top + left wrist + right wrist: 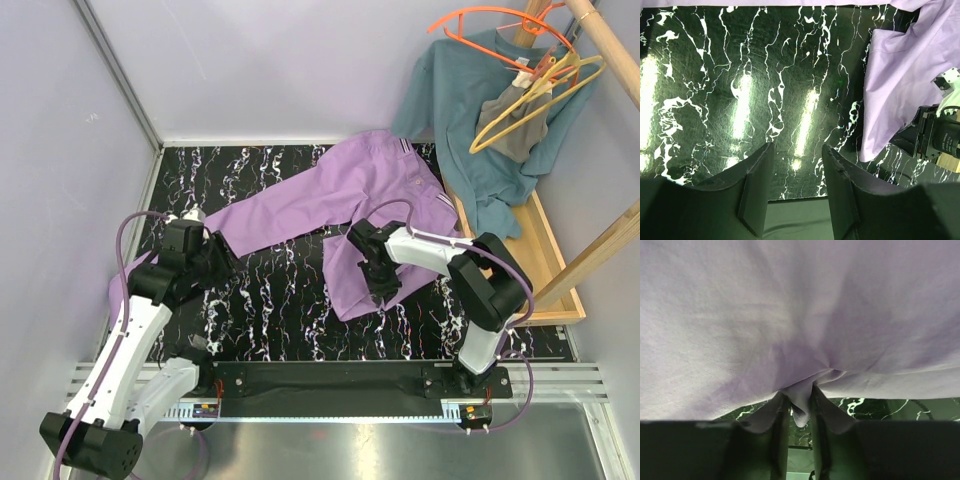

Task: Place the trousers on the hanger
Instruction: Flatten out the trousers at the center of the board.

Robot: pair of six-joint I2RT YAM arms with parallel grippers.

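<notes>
Trousers (370, 190) are lying diagonally, waistband toward the hanger (538, 100) at far right; right gripper (799, 405) (the nearer arm) is pinching a leg fold; left gripper (797, 165) is hovering open, empty.

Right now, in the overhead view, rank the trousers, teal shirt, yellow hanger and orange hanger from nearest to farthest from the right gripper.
1. The trousers: mid-table, a fold pinched in the jaws of the right gripper.
2. The teal shirt: hanging at the back right.
3. The yellow hanger: against the shirt, farther right.
4. The orange hanger: topmost, in the far right corner.
</notes>
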